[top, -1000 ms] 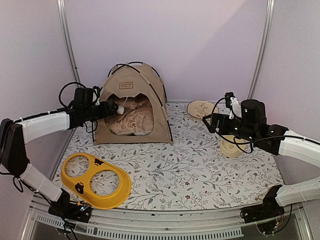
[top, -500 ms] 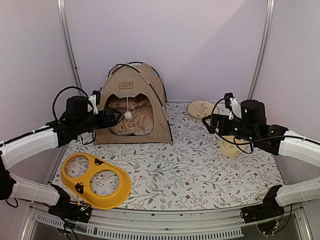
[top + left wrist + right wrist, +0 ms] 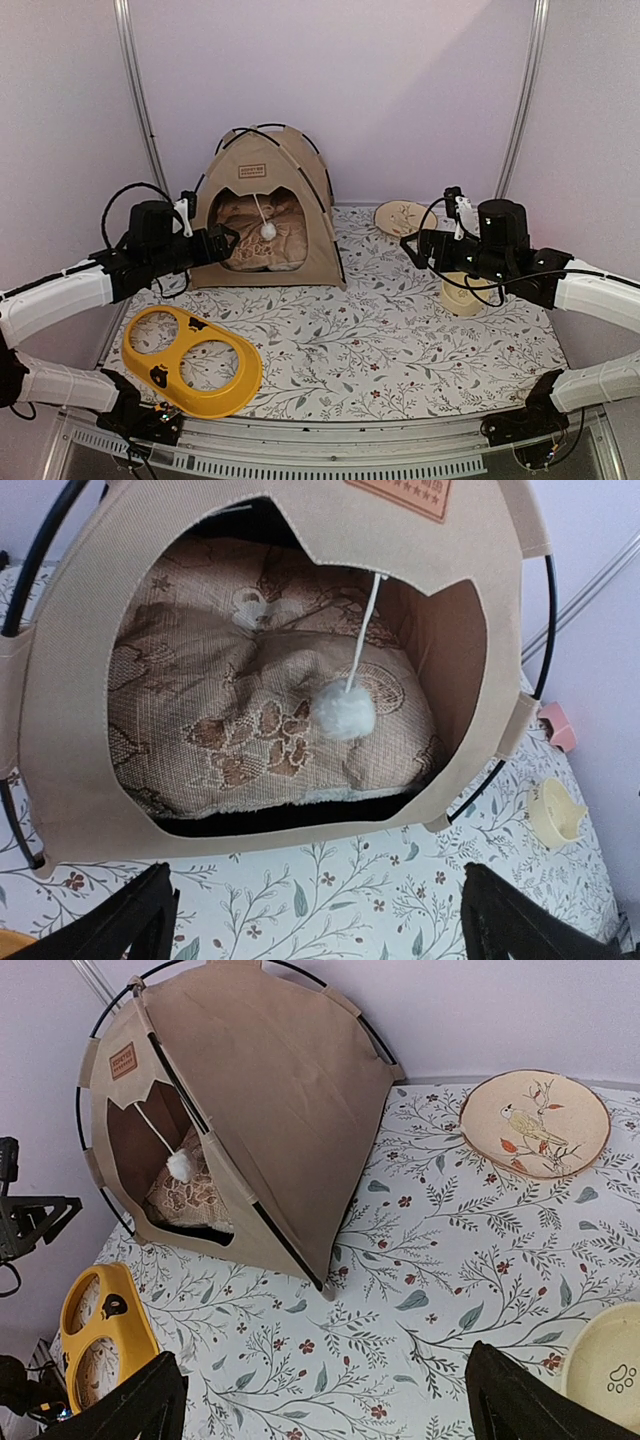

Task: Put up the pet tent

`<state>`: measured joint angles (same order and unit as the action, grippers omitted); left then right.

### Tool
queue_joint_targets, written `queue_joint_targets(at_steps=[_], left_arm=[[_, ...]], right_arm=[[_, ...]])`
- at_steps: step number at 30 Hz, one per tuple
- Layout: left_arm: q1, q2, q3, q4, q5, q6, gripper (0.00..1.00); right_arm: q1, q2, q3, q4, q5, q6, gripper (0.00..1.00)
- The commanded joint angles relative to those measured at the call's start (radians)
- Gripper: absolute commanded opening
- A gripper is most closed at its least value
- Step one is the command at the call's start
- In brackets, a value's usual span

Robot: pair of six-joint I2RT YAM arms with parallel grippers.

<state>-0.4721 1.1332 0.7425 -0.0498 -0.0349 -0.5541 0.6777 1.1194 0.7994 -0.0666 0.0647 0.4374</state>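
Two arms are hovering over a floral-print table (image 3: 400, 340), both holding nothing. Tent (image 3: 305, 195) is standing upright at the back left of the table, black poles arching over it, doorway facing the near edge. Left gripper (image 3: 231, 245) is hanging just in front of the doorway, fingers spread wide, not touching the canvas. Right gripper (image 3: 408, 248) is hovering well apart from the tent on the right, fingers spread wide too. Yellow two-hole tray (image 3: 183, 343) is lying front left. Patterned cushion (image 3: 230, 710) is lying inside the tent. Bird plate (image 3: 403, 216) is sitting at the back, right of the tent. Cream bowl (image 3: 465, 298) is sitting under the right arm, partly hidden. White pom-pom (image 3: 268, 231) is dangling on a string in the doorway. Brown label (image 3: 252, 172) is sitting above the doorway.
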Motion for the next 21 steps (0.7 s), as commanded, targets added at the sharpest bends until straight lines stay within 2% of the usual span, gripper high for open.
queue_joint_targets(at_steps=[1,11,18,21], left_arm=[[-0.019,-0.032,-0.026,-0.016,0.0,-0.013,0.99],[-0.028,-0.085,-0.076,-0.045,-0.007,-0.026,1.0],[0.003,-0.181,-0.151,-0.082,0.038,-0.027,0.99],[0.003,-0.228,-0.179,-0.148,0.033,-0.028,0.99]], right_arm=[[-0.006,-0.003,0.032,0.011,-0.014,0.004,0.99],[-0.006,-0.001,0.037,0.013,-0.016,0.009,0.99],[-0.006,-0.02,0.041,-0.014,0.018,-0.012,0.99],[-0.006,-0.04,0.026,-0.016,0.035,-0.039,0.99]])
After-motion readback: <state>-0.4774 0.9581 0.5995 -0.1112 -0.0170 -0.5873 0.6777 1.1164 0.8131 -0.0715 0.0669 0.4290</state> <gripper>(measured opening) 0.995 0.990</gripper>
